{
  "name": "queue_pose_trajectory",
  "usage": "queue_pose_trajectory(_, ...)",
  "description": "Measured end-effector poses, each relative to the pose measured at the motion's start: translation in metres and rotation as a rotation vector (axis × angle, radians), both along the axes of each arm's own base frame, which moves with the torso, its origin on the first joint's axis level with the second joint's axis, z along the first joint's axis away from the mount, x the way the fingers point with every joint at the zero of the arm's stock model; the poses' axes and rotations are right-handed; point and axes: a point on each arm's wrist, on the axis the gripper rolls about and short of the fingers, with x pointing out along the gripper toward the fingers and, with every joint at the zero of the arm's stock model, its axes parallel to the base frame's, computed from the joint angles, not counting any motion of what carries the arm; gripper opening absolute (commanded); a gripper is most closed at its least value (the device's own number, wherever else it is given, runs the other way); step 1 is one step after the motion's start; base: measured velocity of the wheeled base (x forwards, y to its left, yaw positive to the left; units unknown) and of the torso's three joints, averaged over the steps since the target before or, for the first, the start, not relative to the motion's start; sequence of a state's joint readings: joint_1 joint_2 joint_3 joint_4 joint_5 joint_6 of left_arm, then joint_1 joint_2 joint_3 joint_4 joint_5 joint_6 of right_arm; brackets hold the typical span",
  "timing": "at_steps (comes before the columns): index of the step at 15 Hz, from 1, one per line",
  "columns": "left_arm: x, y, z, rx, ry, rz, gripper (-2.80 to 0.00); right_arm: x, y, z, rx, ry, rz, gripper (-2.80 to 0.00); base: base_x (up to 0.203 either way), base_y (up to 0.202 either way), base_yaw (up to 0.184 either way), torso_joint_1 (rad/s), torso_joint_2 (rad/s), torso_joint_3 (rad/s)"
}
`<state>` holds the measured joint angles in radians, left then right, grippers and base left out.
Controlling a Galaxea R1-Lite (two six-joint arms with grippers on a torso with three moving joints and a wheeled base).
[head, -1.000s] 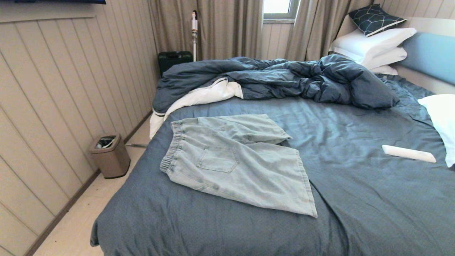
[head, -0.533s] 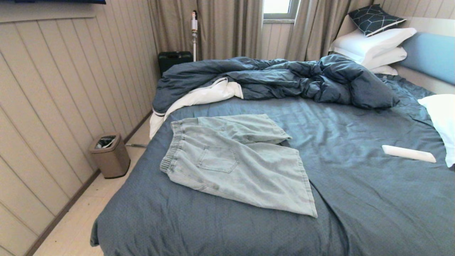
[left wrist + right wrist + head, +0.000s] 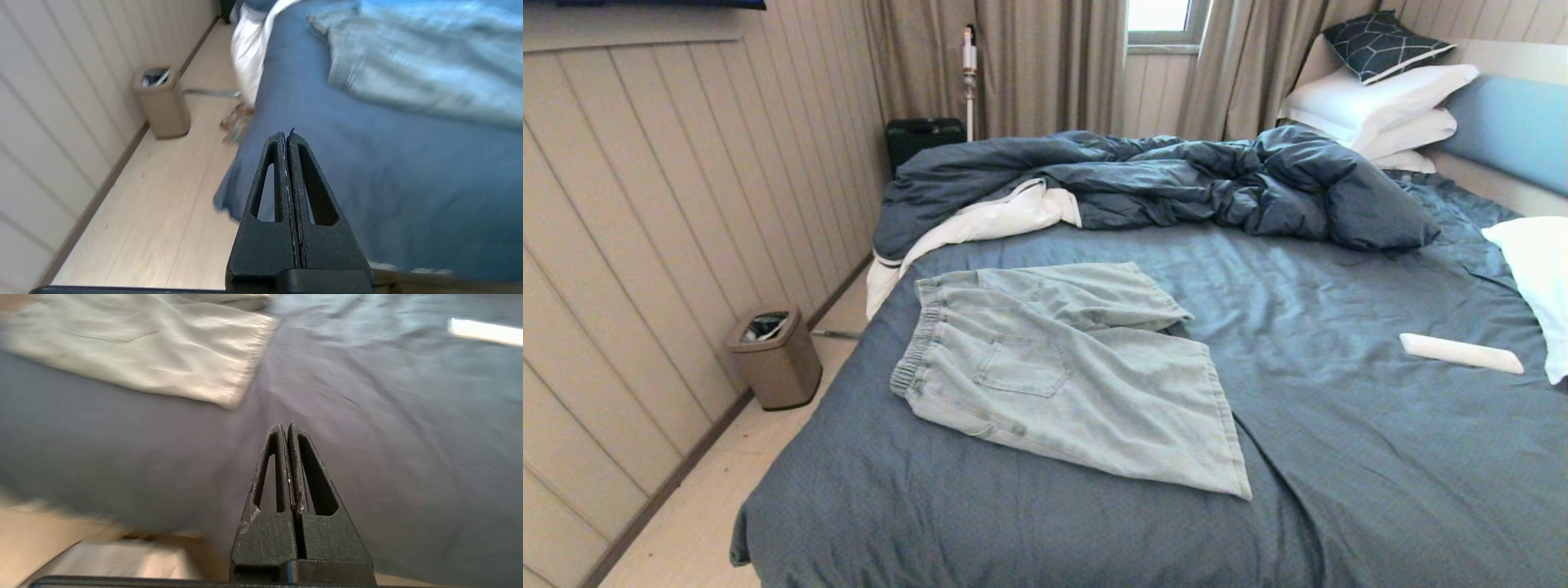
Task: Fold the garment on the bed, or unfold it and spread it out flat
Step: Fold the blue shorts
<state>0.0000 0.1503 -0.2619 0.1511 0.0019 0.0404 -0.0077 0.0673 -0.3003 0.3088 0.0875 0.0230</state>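
Note:
The pale light-blue denim shorts (image 3: 1066,371) lie on the slate-blue bed (image 3: 1339,457), the two legs side by side, elastic waistband toward the left edge and a patch pocket facing up. Neither arm shows in the head view. My left gripper (image 3: 287,134) is shut and empty, hovering over the bed's near left corner, short of the shorts (image 3: 408,69). My right gripper (image 3: 285,426) is also shut and empty, above bare sheet, with the hem of the shorts (image 3: 163,355) some way beyond it.
A rumpled dark blue duvet (image 3: 1160,184) lies across the far side. White pillows (image 3: 1380,106) lean on the headboard, another (image 3: 1539,278) sits at the right edge. A white flat object (image 3: 1462,353) rests on the sheet at right. A beige bin (image 3: 774,355) stands on the floor left of the bed.

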Motion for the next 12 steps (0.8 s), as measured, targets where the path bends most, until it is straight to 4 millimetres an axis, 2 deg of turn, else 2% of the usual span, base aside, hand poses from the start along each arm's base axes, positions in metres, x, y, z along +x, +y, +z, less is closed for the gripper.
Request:
queue_pose_trajectory(1, 0.004, 0.000, 0.020, -0.004, 0.001, -0.012, -2.80, 0.000, 0.001, 0.016, 0.015, 0.025, 0.029, -2.80, 0.000, 0.000, 0.000, 0.000, 0.00, 0.000)
queue_pose_trajectory(3, 0.021, -0.001, 0.056, -0.021, 0.041, -0.047, -2.80, 0.013, 0.001, 0.048, 0.054, 0.075, 0.059, -2.80, 0.000, 0.000, 0.000, 0.000, 0.00, 0.000)
queue_pose_trajectory(5, 0.049, -0.002, 0.083, -0.058, 0.102, -0.075, -2.80, 0.041, 0.001, 0.076, 0.089, 0.127, 0.070, -2.80, 0.000, 0.000, 0.000, 0.000, 0.00, 0.000)
queue_pose_trajectory(7, 0.088, -0.003, 0.101, -0.113, 0.173, -0.099, -2.80, 0.080, 0.001, 0.097, 0.133, 0.184, 0.068, -2.80, 0.000, 0.000, 0.000, 0.000, 0.00, 0.000)
queue_pose_trajectory(8, 0.106, -0.003, 0.105, -0.142, 0.212, -0.107, -2.80, 0.099, 0.001, 0.104, 0.159, 0.212, 0.063, -2.80, 0.000, 0.000, 0.000, 0.000, 0.00, 0.000)
queue_pose_trajectory(10, 0.155, -0.004, 0.106, -0.206, 0.331, -0.132, -2.80, 0.148, 0.001, 0.112, 0.247, 0.303, 0.037, -2.80, 0.000, 0.000, 0.000, 0.000, 0.00, 0.000)
queue_pose_trajectory(12, 0.201, -0.007, 0.092, -0.252, 0.469, -0.184, -2.80, 0.195, -0.001, 0.102, 0.339, 0.434, -0.015, -2.80, 0.000, 0.000, 0.000, 0.000, 0.00, 0.000)
